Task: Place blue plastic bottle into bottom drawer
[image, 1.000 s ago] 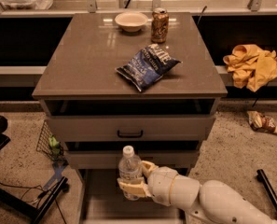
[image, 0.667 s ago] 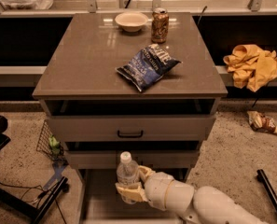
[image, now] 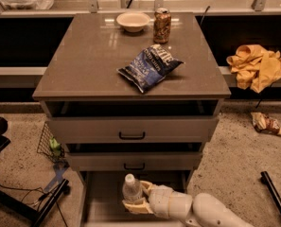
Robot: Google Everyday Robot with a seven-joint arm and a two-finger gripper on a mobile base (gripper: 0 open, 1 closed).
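Observation:
The blue plastic bottle (image: 131,188), clear with a white cap, stands upright over the open bottom drawer (image: 100,200), whose pale floor shows below the two upper drawers. My gripper (image: 136,196) reaches in from the lower right on a white arm and is shut on the bottle, with one finger (image: 145,187) behind it and one (image: 134,207) in front near its base. The bottle's lower part is hidden by the fingers, so I cannot tell if it touches the drawer floor.
On the cabinet top (image: 83,65) lie a blue chip bag (image: 150,66), a brown can (image: 162,25) and a white bowl (image: 133,21). A yellow cloth (image: 256,65) and a wrapper (image: 267,123) lie at right. Cables and a black stand (image: 45,203) are at left.
My gripper has carried the bottle lower and slightly forward over the bottom drawer. Nothing on the cabinet top has moved.

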